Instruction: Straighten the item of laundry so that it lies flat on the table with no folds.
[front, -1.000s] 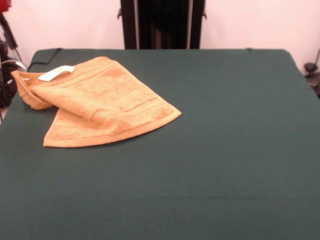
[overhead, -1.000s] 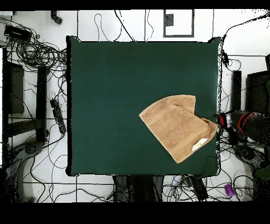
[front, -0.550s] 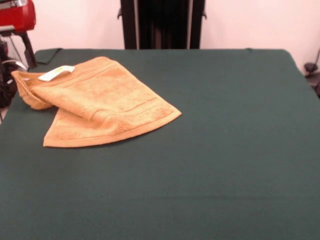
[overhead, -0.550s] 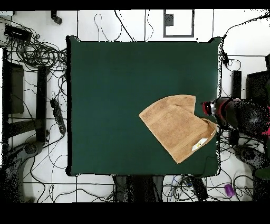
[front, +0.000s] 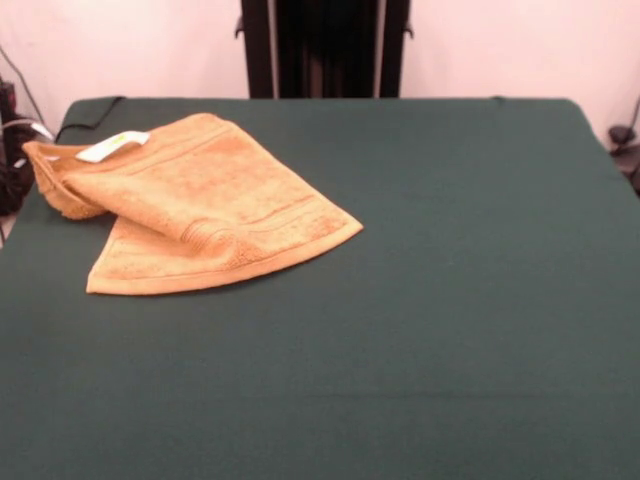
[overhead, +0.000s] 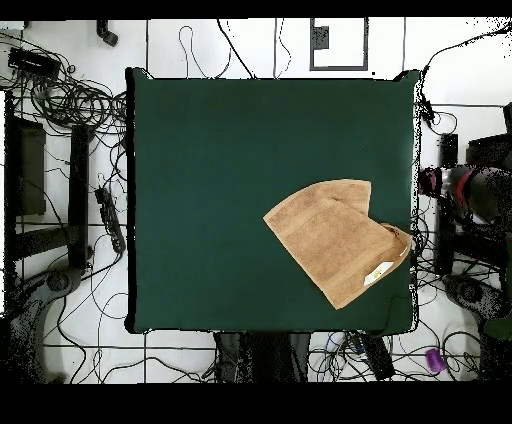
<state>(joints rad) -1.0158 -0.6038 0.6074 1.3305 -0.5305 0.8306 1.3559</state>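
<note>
The item of laundry (front: 215, 195), an orange-tan towel, lies on the dark green table (front: 450, 300) at its far left in the front view. It is folded over itself, with an upper layer lying slantwise on a lower one. A bunched corner reaches the table's left edge, and a white label (front: 112, 146) shows near it. From overhead the towel (overhead: 330, 235) sits by the table's (overhead: 220, 180) right edge, label (overhead: 380, 272) toward the bottom. A red and black part of the arm (overhead: 468, 190) shows off the table, right of the towel. Its gripper cannot be made out.
Cables and black equipment (overhead: 70, 190) lie on the floor all around the table. A black post (front: 322, 48) rises behind the table's far edge. A dark object (front: 622, 135) sits off the far right corner.
The red part of the arm seen at the front view's top left half a second ago has left that view. From overhead it has drawn away from the towel, off the table. The towel has not moved.
</note>
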